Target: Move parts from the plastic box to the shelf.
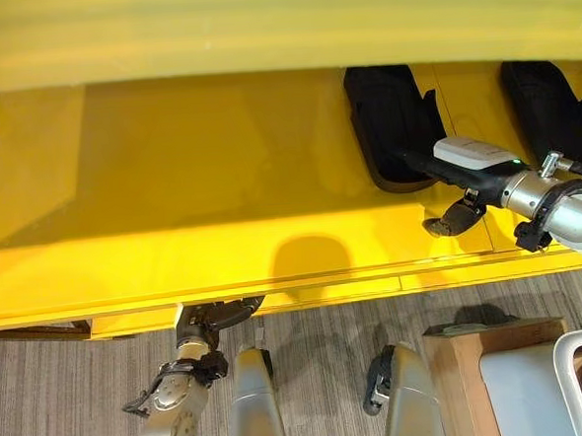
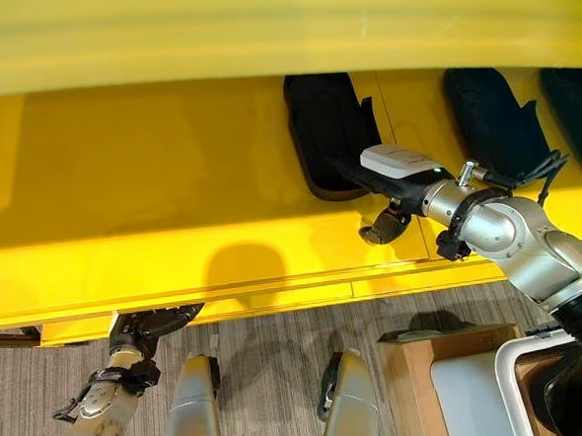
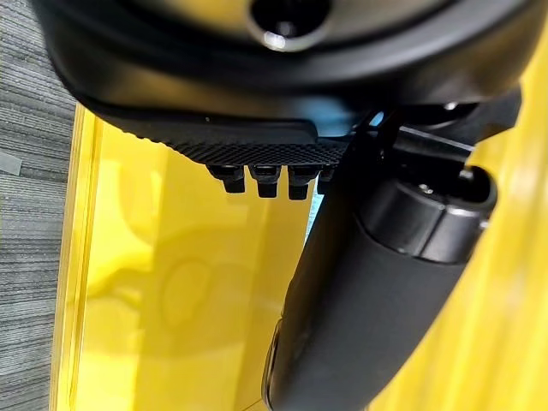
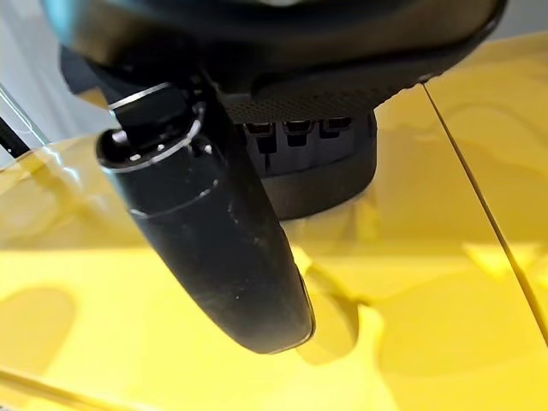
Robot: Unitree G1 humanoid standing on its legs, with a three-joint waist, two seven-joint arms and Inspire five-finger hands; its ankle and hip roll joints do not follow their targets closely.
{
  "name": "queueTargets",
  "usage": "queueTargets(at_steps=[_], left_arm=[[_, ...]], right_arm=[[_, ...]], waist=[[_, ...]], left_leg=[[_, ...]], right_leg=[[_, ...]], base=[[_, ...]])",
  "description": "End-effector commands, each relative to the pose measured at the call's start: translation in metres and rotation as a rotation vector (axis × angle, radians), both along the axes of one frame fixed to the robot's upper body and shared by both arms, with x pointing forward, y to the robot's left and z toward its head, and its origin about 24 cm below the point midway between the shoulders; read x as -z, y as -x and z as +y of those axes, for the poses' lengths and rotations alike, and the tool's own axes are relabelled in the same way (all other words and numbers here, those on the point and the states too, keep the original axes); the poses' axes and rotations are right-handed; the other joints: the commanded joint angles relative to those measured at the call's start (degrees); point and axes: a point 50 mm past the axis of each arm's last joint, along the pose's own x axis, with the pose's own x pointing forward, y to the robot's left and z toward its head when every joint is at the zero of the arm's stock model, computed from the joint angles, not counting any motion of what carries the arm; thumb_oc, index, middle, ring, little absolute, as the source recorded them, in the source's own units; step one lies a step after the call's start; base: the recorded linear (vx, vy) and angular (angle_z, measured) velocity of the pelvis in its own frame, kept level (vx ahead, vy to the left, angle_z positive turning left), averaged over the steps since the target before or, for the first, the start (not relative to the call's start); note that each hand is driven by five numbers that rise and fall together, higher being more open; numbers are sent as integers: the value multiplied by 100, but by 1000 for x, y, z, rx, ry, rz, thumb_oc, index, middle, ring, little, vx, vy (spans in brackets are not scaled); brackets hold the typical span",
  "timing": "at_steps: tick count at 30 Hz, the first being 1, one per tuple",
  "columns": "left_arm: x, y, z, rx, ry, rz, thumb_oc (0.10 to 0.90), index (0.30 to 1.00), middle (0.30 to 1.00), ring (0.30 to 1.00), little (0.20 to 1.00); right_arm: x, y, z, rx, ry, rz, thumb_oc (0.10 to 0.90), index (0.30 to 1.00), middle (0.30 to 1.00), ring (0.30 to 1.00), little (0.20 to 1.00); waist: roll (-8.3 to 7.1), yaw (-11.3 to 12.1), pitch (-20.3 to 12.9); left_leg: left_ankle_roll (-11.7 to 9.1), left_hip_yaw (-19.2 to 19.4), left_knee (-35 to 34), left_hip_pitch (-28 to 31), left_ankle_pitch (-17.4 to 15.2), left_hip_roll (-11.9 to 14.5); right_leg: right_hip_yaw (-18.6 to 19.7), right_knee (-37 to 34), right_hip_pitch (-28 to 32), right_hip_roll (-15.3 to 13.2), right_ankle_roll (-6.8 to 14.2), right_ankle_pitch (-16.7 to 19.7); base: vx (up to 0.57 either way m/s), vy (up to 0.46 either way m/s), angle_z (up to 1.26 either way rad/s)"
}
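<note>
Right hand (image 2: 394, 207), fingers spread open, touches black part (image 2: 327, 127) near shelf (image 2: 172, 205) edge.

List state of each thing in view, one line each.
Right hand: over the shelf at the near end of a black part; fingers spread open.
Left hand: low at the shelf's front edge, holding nothing visible.
Yellow shelf: carries black parts at its right side.
Black part: lying flat on the shelf.
Second black part: lying flat, further right.
</note>
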Motion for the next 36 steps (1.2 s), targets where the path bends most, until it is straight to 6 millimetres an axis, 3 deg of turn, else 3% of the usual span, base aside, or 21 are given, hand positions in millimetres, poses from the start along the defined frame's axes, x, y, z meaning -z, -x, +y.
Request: queueTargets(at_steps=[1,36], left_arm=[[-36,-17,0,56,-59,-191,900,1000,1000,1000,1000],[-37,-18,1,62,-58,-200,900,1000,1000,1000,1000]], right_arm=[[-11,6,10,-67,-65,-36,900,1000,1000,1000,1000],[1,17,3,-74,-57,31,900,1000,1000,1000,1000]], waist=[[-21,4,-319],[-48,-65,-380]], left_leg=[[346,-68,121,-190,-93,-203],[317,-70,136,-273,-58,-200]], right_leg=[[16,-85,130,211,-339,-105],[48,-85,36,229,-320,-100]], base=[[0,0,0],[0,0,0]])
